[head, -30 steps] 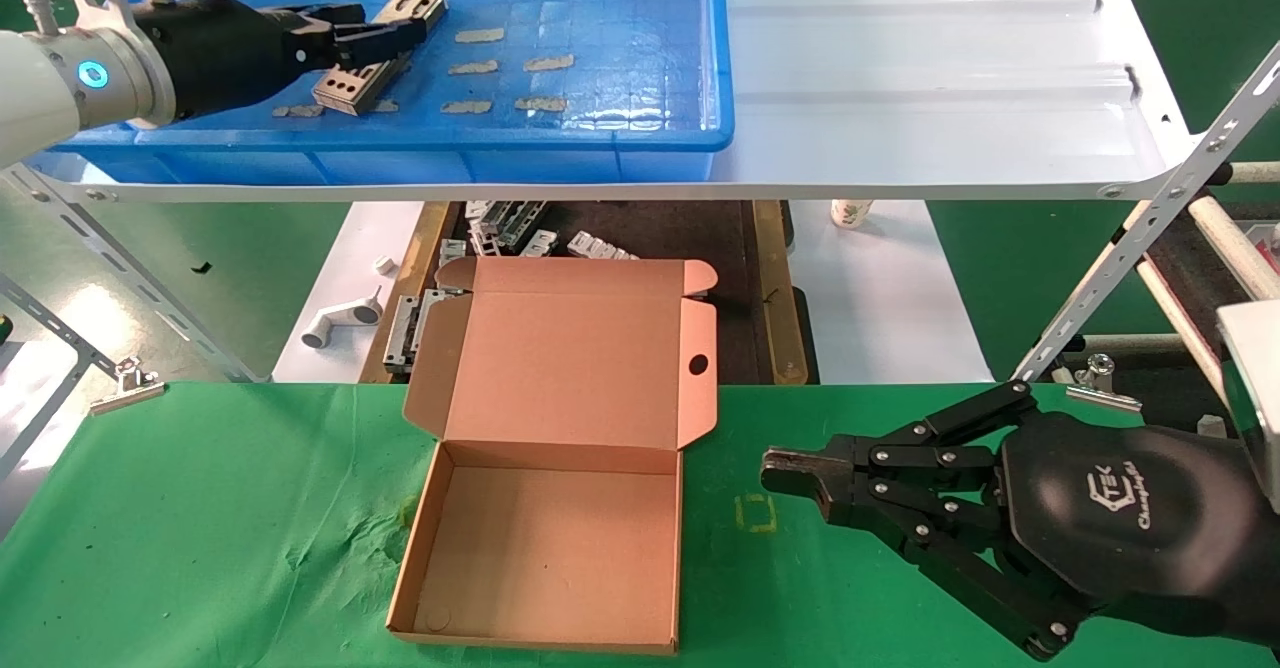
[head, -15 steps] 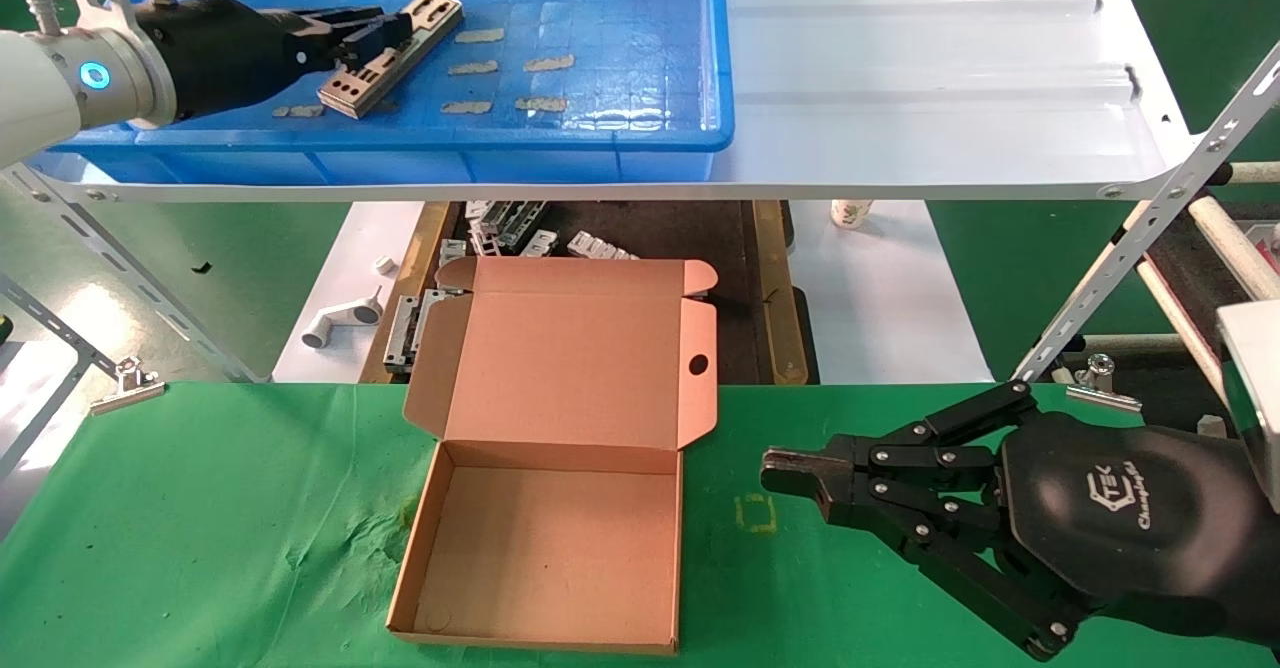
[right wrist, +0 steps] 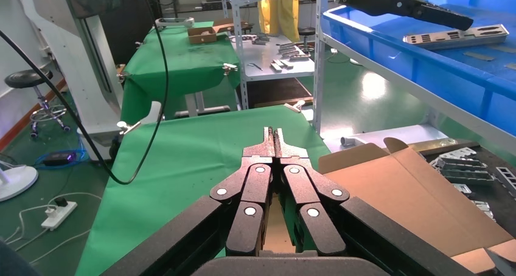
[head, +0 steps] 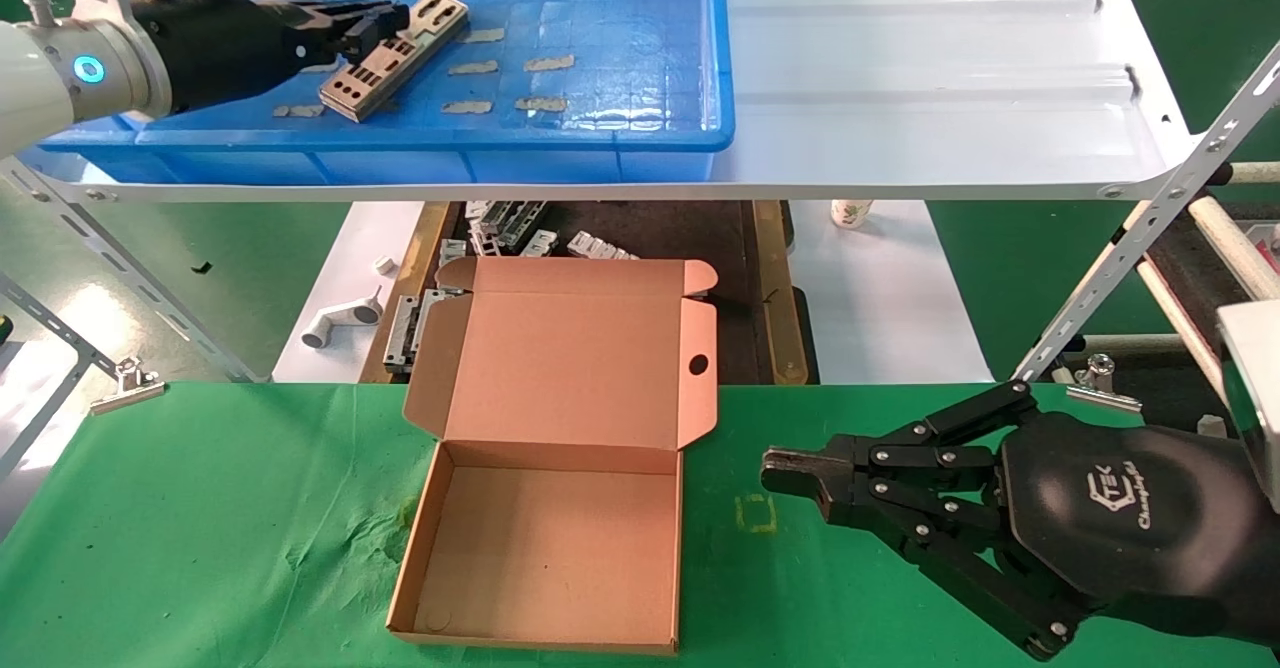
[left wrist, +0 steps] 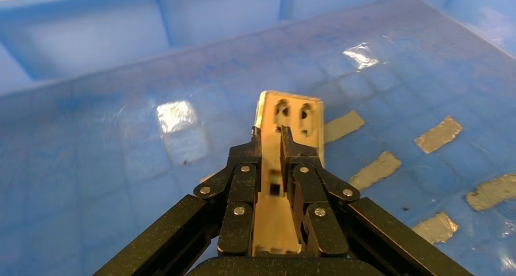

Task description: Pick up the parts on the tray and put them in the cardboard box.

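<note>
I see my left claw (head: 385,26) pinching a part (head: 395,53) over the tray (head: 620,68), seemingly lifted off the floor. My right claw (head: 790,475), pressed together, is parked above the table (head: 200,528) beside the open cardboard box (head: 545,538).

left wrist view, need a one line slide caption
Left pincer shut on a punched silver part above the blue tray floor dotted with tape scraps.

White shelf (head: 930,98): carries the blue tray (head: 560,138) at its left end. Tabletop (head: 200,518), green cloth, below: carries the open cardboard box (head: 545,548); metal clips (head: 125,383) at its far edge.
</note>
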Robot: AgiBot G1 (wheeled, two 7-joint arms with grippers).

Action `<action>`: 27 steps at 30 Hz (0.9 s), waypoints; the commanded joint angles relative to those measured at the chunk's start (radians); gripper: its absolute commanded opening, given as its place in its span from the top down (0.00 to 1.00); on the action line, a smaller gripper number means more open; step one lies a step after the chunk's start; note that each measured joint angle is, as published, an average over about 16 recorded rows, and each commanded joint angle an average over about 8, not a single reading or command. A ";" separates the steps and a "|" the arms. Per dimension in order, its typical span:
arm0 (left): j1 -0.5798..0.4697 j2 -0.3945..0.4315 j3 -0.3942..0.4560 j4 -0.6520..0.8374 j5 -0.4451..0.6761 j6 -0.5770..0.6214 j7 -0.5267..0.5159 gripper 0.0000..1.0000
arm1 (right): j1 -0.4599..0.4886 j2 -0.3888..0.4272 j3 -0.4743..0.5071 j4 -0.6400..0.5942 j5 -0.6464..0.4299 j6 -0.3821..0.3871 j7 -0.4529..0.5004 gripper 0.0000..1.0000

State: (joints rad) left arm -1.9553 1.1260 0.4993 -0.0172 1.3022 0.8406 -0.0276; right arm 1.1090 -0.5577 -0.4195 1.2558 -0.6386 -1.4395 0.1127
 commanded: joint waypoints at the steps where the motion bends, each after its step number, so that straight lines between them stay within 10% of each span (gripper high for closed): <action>1: -0.001 -0.002 0.000 -0.004 0.000 0.006 0.010 0.00 | 0.000 0.000 0.000 0.000 0.000 0.000 0.000 1.00; 21: -0.007 -0.006 0.011 0.002 0.016 0.068 0.084 0.00 | 0.000 0.000 0.000 0.000 0.000 0.000 0.000 1.00; 27: -0.003 -0.001 0.010 0.011 0.014 0.057 0.089 0.59 | 0.000 0.000 0.000 0.000 0.000 0.000 0.000 1.00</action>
State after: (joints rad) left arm -1.9589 1.1249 0.5086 -0.0071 1.3156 0.8978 0.0598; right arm 1.1090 -0.5577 -0.4196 1.2558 -0.6386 -1.4395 0.1127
